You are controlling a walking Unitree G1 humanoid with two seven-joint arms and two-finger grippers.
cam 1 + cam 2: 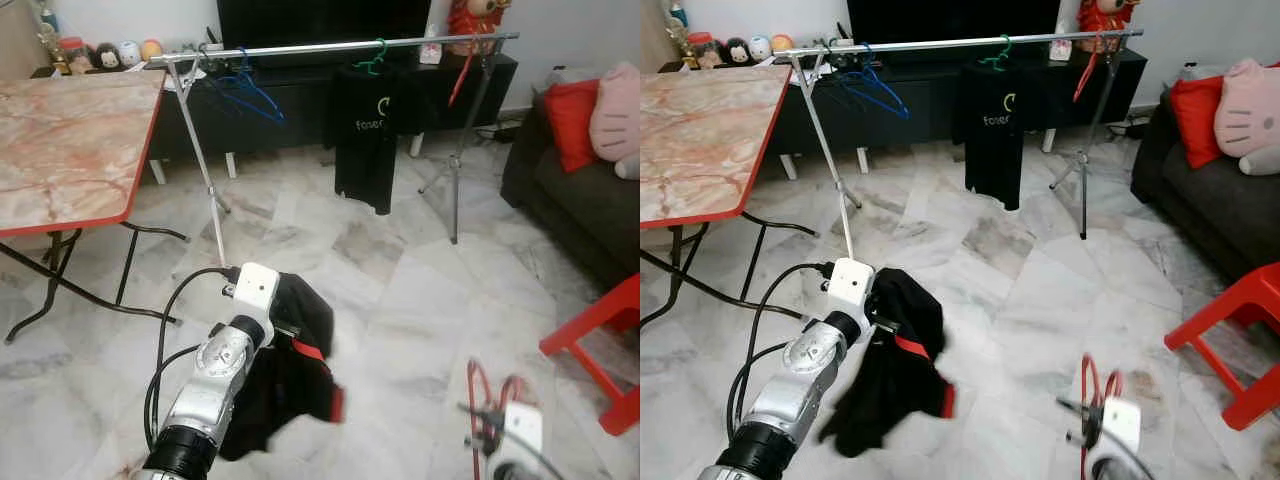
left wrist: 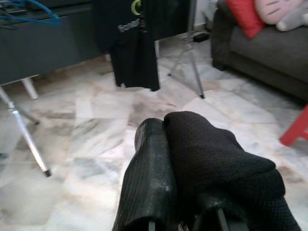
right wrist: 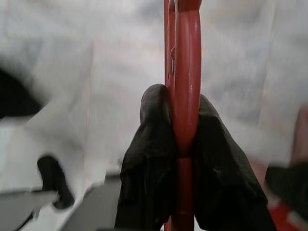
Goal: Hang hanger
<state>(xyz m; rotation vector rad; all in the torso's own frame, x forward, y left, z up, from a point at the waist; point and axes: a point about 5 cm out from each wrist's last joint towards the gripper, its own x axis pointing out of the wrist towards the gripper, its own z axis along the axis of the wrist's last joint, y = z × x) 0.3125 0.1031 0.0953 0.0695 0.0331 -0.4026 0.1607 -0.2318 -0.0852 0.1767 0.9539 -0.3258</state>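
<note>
Marbled white floor tiles (image 1: 400, 290) spread beneath a long silver clothes rail (image 1: 330, 46) on thin legs, which carries a blue wire hanger (image 1: 245, 92), a black T-shirt on a green hanger (image 1: 375, 135) and a red hanger (image 1: 462, 72). In the left eye view the left gripper (image 1: 290, 335) holds a bunched black garment with red trim (image 1: 285, 385) low over the floor. The right eye view shows the red plastic hanger (image 1: 1095, 390) held upright at the right gripper (image 1: 1092, 415), well short of the rail. Through the left wrist view, its 2 fingers (image 2: 149, 178) are pressed together on black cloth. Through the right wrist view, the 2 fingers (image 3: 149, 154) clamp the red hanger's bar.
</note>
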